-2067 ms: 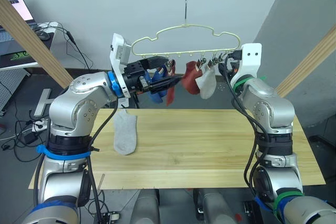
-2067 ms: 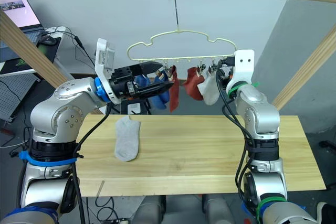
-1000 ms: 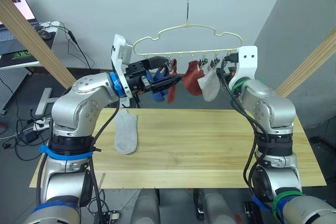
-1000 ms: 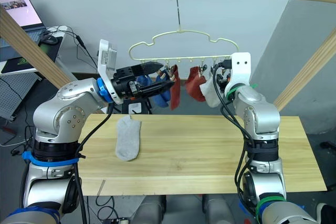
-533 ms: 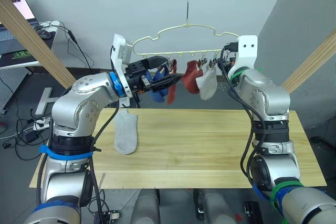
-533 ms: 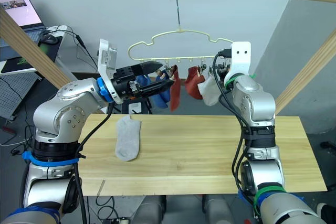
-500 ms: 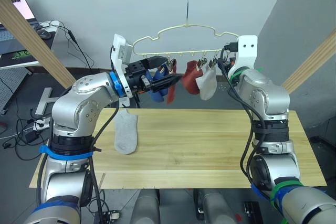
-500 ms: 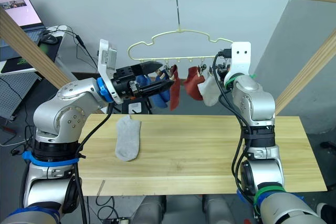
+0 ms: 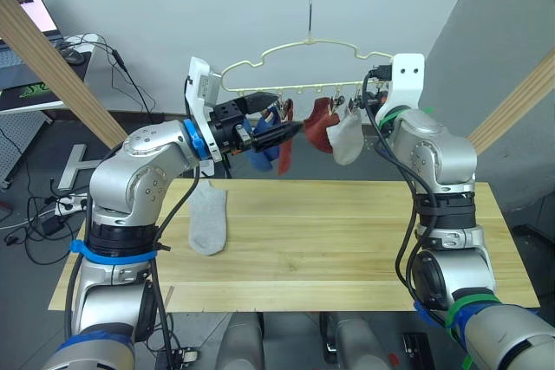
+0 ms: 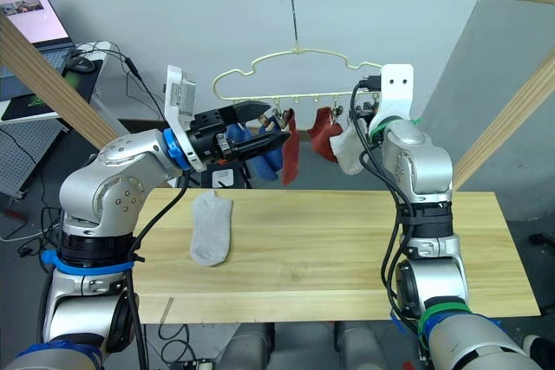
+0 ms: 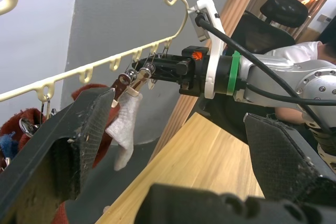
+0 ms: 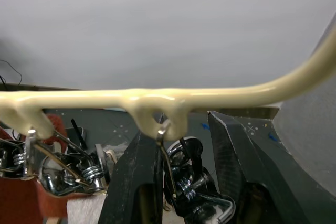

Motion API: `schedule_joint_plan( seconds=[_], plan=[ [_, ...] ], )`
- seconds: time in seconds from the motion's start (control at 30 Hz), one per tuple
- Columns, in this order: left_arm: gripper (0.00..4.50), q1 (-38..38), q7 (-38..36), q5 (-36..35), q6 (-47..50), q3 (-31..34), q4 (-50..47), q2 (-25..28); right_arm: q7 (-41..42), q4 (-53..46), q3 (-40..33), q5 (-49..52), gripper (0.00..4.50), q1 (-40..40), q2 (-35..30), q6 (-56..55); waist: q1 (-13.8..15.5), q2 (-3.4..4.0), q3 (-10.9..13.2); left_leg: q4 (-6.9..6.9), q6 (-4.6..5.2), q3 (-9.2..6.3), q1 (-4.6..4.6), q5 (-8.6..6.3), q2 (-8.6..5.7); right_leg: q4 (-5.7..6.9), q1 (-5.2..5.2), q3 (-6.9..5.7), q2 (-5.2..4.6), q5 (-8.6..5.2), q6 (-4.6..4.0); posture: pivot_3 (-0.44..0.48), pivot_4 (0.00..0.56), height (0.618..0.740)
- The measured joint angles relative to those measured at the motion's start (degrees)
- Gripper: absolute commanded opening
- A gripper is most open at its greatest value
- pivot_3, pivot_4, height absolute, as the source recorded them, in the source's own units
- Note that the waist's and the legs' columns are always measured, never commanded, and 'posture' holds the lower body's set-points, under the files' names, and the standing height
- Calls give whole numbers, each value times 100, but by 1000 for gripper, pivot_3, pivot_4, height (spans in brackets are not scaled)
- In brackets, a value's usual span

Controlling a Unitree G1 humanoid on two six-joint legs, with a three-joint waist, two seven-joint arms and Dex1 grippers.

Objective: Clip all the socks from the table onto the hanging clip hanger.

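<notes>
Last grey sock [image 9: 208, 220] lay lengthwise on bench [image 9: 347, 240], below left pincer [image 9: 279, 124], fingers apart; right pincer [image 12: 178, 182] straddled end clip [image 12: 185, 184], apart.

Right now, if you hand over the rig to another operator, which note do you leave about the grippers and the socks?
Left gripper: open, empty, raised beside the hung socks.
Right gripper: up at the right end of the thin pale yellow wire clip hanger, at its last metal clip; I cannot tell whether it grips.
Done: five socks hang from the hanger, namely two blue socks, two rust red socks and one light grey sock.
Left: the second light grey sock lies flat on the light wood table, on the robot's left. Pick it up and clip it, probably at the last clip.
</notes>
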Motion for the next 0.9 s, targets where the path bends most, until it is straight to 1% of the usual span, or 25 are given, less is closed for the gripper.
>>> schedule_joint_plan(
  seconds=[0.1, 0.13, 0.2, 0.37, 0.5, 0.77, 0.9],
  plan=[
    [4500, 0, 2, 0, 0, 0, 0, -2, 4, -6, 2, -25, 1335, 20, -13, 20, 0, 0, 0, 0, 0, 0, 0, 0, 0, 0, 0, 0, 0, 0, 0, 112, 239, 740],
    [4500, 0, 3, 0, -1, 0, 0, -3, 6, -6, 2, -24, 1700, 30, -12, 47, 0, 0, 0, 0, 0, 0, 0, 0, 0, 0, 0, 0, 0, 0, 0, 112, 239, 740],
    [4500, 0, 4, 0, -5, 0, 0, -4, 6, -7, 1, -24, 2196, 47, -11, 96, 0, 0, 0, 0, 0, 0, 0, 0, 0, 0, -1, 0, 0, 0, 0, 112, 239, 740],
    [4500, 0, 5, 1, -10, 0, 0, -5, -11, -62, 4, -40, 2196, 50, -11, 196, 0, 0, 0, -1, 0, 0, -2, 0, 0, 0, -2, 0, 0, 0, 0, 112, 239, 740],
    [4500, 0, 6, 5, -16, 0, 0, -7, -59, -309, -1, -87, 2196, 91, 2, 371, 0, 0, 0, -2, 0, 1, -4, 0, 0, 0, -6, 0, 0, 0, 0, 112, 239, 740],
    [4500, 0, 10, 50, -42, 0, 2, -38, -380, -689, -54, -109, 2196, 160, 426, 788, -2, 0, 0, -6, 0, 2, -11, 0, 1, 4, -18, 1, 1, 0, 0, 103, 234, 740],
    [4500, 1, 18, 66, -84, 0, 2, -57, -403, -691, -99, -110, 2196, 158, 452, 849, 3, 0, 0, -5, 0, 1, -15, 0, 0, 2, -19, 1, 0, 0, 0, 108, 236, 740]
  ],
)
